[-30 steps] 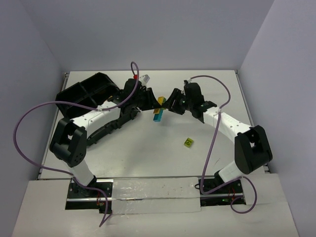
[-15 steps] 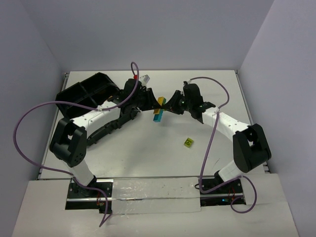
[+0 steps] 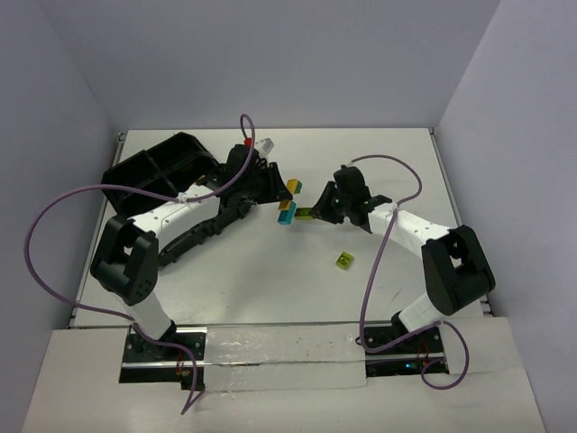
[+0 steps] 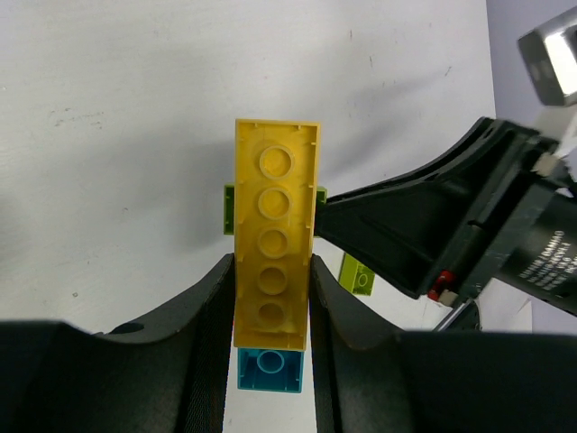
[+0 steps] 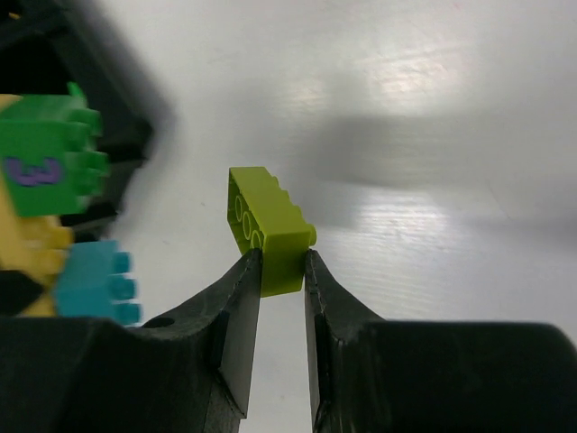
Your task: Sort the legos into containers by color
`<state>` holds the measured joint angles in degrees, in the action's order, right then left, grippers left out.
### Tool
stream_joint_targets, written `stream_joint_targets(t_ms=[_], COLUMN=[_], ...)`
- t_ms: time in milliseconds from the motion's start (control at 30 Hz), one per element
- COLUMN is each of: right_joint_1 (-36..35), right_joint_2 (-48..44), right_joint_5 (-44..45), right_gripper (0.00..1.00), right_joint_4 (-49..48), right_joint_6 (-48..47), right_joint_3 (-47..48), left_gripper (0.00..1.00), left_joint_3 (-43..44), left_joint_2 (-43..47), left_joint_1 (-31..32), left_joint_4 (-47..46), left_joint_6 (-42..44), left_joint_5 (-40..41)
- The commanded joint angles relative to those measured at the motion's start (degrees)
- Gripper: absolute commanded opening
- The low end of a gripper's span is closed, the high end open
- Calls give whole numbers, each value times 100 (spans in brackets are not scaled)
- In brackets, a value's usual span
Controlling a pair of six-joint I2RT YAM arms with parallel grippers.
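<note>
Above white table (image 3: 270,280), left jaws clamp the yellow brick (image 4: 275,244); right jaws pinch a lime brick's (image 5: 266,230) end.

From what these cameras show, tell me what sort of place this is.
Probably a robotics lab test cell: blank pale partition walls box in a plain white table, and two black-and-white robot arms are bolted at its near edge.

Fig. A purple "3" is borne by the green brick (image 5: 45,167), attached to the yellow brick. White lettering is seen on a black housing (image 4: 550,262) but cannot be read.
</note>
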<state>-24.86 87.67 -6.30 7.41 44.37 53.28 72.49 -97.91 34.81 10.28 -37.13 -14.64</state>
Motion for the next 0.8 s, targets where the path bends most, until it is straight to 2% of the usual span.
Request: stream_joint_targets(t_ms=[0,33,100,133,167,300,467,767], right_joint_1=[36,43,43,48,52,46,10,-85], right_joint_2=[78,96,117,119,99,-160,-614,-1421], right_joint_5=[204,176,9,-90,-151,6,-69,-503], right_gripper=[19,24,46,54,58,59,59,60], right_joint_4=[76,67,-9,-26,12,448,719,-659], right_joint_6=[-286,-322,-477,-569,-697,-1269,-2511,-4182], right_joint_3=[-180,-196,-230,-233,-199,76,432,-203], left_gripper=[0,0,0,0,0,0,0,0], left_joint_3=[391,489,660,732,829,1067,703,896], left_joint_2=[65,38,-50,-91,-136,-255,-118,-276], left_joint_1=[9,5,-42,-63,-101,-266,-463,-466], left_joint_4=[144,206,395,476,583,959,756,1501], left_joint_6=[183,202,224,229,248,323,293,734], left_joint_5=[-46,-80,-208,-288,-438,-994,-2063,-2193])
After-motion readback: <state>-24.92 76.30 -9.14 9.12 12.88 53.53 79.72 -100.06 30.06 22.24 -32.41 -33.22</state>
